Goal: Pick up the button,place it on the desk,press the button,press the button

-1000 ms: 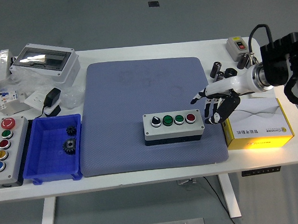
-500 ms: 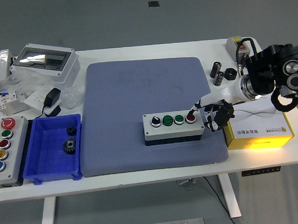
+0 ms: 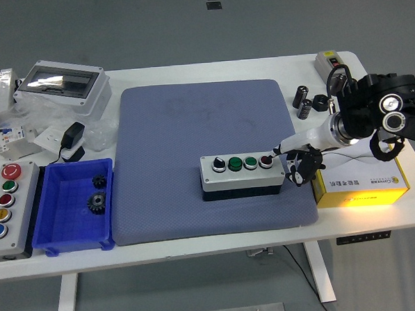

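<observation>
A grey button box [image 3: 242, 176] lies on the blue-grey mat [image 3: 192, 121], right of the mat's middle. Along its top run a black selector knob [image 3: 218, 165], two green buttons [image 3: 243, 163] and a red button [image 3: 265, 161]. My right hand [image 3: 296, 162] comes in from the right, just off the box's right end. Its white index finger [image 3: 285, 146] is stretched out, its tip resting on the red button. The other fingers are curled under the palm and hold nothing. My left arm does not show.
A yellow-and-white carton [image 3: 362, 175] lies right of the mat, under my right forearm. Behind it are black cylinders [image 3: 303, 99] and a small switch box [image 3: 330, 60]. On the left stand a blue bin [image 3: 62, 229] with gears, a multi-button panel [image 3: 24, 221] and a grey enclosure [image 3: 61, 83].
My right hand has come down and to the left, from beside the box until its index fingertip is on the red button. The wrist has dropped closer to the carton. The box stays put.
</observation>
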